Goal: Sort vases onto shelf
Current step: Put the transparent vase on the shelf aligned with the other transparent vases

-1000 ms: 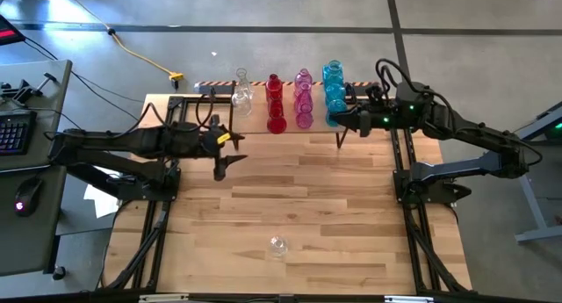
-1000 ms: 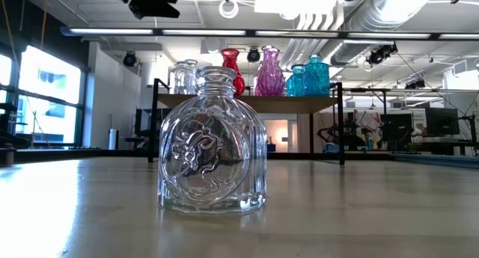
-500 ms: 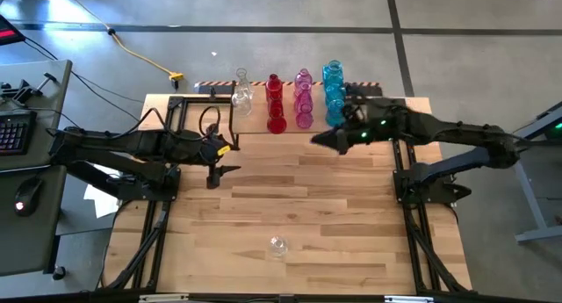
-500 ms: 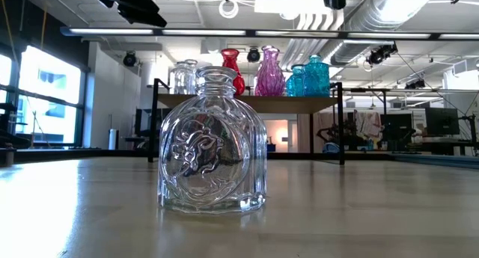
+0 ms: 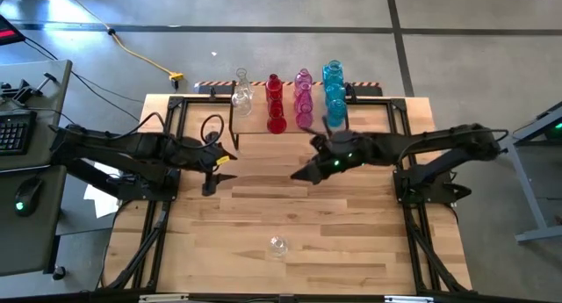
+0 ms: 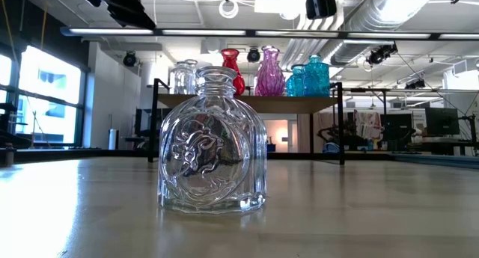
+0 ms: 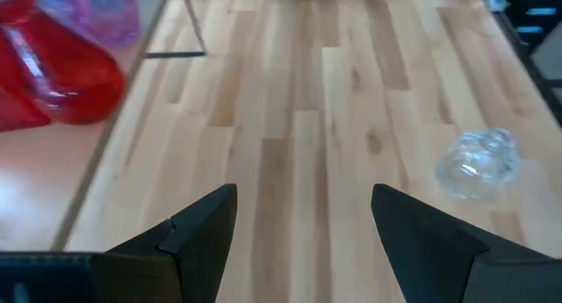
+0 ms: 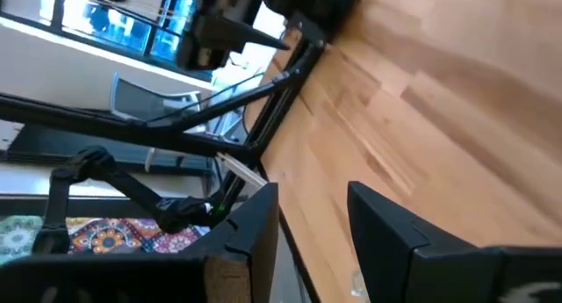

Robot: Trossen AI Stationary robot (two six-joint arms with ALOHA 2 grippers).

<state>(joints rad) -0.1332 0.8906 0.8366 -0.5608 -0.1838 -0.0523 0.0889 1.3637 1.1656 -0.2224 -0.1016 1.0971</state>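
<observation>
The slatted wooden worktop (image 5: 290,215) carries the shelf (image 5: 290,110) at its far edge, where clear, red, pink and blue vases (image 5: 303,99) stand in rows. The left end effector (image 5: 209,184) hangs over the worktop's left part, fingers spread, empty. The right end effector (image 5: 299,175) hovers near the middle, fingers parted and empty. One clear glass vase (image 5: 278,245) stands alone near the front edge
</observation>
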